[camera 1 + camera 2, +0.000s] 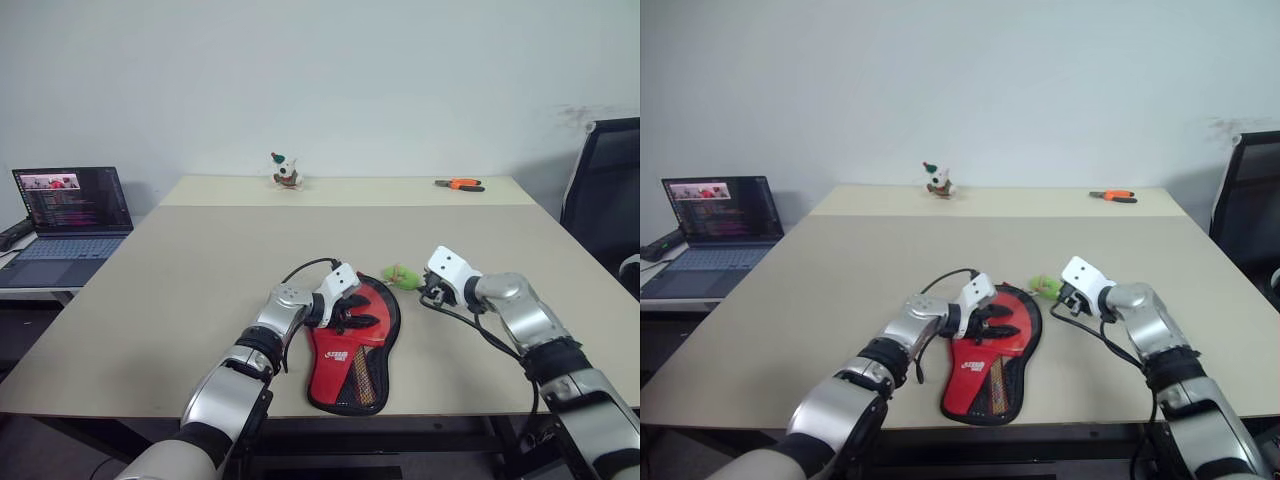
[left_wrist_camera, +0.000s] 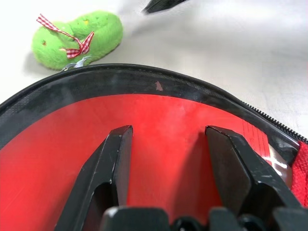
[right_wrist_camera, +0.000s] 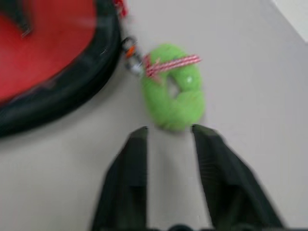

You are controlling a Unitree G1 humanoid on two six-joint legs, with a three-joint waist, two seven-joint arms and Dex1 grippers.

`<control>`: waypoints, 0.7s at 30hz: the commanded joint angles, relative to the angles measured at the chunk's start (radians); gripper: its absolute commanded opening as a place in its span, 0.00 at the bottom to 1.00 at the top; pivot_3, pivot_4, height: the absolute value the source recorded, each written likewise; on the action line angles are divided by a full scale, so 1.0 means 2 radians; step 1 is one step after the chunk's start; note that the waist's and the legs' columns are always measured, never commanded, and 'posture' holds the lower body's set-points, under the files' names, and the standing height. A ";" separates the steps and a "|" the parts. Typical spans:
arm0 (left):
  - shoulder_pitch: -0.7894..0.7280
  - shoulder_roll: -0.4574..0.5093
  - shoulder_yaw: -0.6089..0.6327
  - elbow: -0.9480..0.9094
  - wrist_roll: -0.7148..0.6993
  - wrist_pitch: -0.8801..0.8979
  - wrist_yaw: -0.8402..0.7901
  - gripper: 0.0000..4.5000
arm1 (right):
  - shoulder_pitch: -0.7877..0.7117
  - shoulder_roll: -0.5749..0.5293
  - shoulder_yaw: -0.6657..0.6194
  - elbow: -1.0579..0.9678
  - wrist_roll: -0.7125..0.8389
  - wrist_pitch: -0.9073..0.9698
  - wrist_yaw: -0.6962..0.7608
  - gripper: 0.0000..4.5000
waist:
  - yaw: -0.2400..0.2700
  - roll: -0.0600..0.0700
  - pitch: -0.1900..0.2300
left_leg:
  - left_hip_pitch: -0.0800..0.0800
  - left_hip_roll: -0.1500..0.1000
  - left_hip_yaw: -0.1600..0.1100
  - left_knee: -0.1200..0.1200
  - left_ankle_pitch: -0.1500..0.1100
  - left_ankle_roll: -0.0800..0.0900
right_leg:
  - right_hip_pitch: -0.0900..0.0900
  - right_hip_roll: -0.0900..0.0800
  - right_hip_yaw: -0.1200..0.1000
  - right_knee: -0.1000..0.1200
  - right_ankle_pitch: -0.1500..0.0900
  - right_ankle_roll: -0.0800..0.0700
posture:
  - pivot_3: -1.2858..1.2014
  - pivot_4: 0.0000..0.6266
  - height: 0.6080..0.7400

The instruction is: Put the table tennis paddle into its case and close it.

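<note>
The case (image 1: 347, 372) lies near the table's front edge, red face with white logo and mesh up, black rim around it. Its green zipper tag (image 3: 175, 96) rests on the table just beyond the round end. My left gripper (image 2: 166, 132) is open, its fingers spread over the smooth red round area (image 2: 163, 115) inside the rim. I cannot tell whether that red is the paddle's rubber or the case's face, so the paddle counts as hidden. My right gripper (image 3: 168, 129) is open and empty, its tips just short of the green tag (image 1: 402, 276).
A small toy figure (image 1: 285, 172) and orange-handled pliers (image 1: 460, 184) sit at the table's far side. An open laptop (image 1: 70, 215) stands on a side desk to the left. A black chair (image 1: 605, 190) is at the right.
</note>
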State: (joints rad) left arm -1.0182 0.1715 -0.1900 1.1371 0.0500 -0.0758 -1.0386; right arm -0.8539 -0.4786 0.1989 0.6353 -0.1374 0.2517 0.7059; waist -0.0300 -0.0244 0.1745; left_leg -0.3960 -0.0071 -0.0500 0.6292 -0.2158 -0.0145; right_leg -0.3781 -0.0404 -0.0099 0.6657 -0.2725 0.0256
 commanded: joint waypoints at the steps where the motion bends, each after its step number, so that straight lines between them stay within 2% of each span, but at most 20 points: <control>1: 0.019 0.007 -0.015 0.023 0.025 0.011 -0.001 0.58 | -0.043 0.017 -0.025 0.071 0.008 -0.022 -0.036 0.69 | 0.000 0.000 0.000 | 0.000 0.000 0.000 0.000 0.000 0.000 | 0.000 0.000 0.000 0.000 0.000 0.000 | 0.52 0.24 1.00; 5: 0.025 0.012 -0.015 0.016 0.025 0.012 -0.002 0.58 | -0.099 0.053 -0.048 0.178 0.020 -0.043 -0.079 1.00 | -0.002 0.000 0.000 | 0.000 0.000 0.000 0.000 0.000 0.000 | 0.000 0.000 0.001 0.000 0.000 0.000 | 0.52 0.24 1.00; 12: 0.027 0.019 -0.014 0.009 0.025 0.014 0.000 0.58 | -0.123 0.067 -0.005 0.266 -0.030 -0.103 -0.065 1.00 | -0.002 0.000 0.000 | 0.000 0.000 0.000 0.000 0.000 0.000 | 0.000 0.000 0.001 0.001 0.000 0.000 | 0.52 0.24 1.00; 20: 0.031 0.026 -0.013 0.001 0.025 0.016 0.002 0.58 | -0.131 0.083 -0.014 0.296 -0.025 -0.097 -0.066 1.00 | -0.006 0.000 0.000 | 0.002 0.000 0.001 0.000 0.000 0.000 | 0.000 0.000 0.001 0.003 0.000 0.000 | 0.52 0.24 1.00; 21: 0.031 0.027 -0.014 0.001 0.025 0.016 0.003 0.58 | -0.131 0.085 -0.015 0.298 -0.025 -0.098 -0.068 0.96 | -0.007 0.000 0.000 | 0.002 0.000 0.001 0.000 0.000 0.000 | 0.000 0.000 0.002 0.004 0.000 0.000 | 0.52 0.24 1.00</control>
State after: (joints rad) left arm -0.9940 0.1992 -0.1892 1.1023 0.0498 -0.0733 -1.0388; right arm -1.1070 -0.3174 0.1769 1.2191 -0.1820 0.0573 0.5672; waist -0.0440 -0.0236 0.1740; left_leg -0.3916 -0.0064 -0.0488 0.6288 -0.2158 -0.0144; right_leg -0.3790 -0.0399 -0.0067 0.6735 -0.2730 0.0244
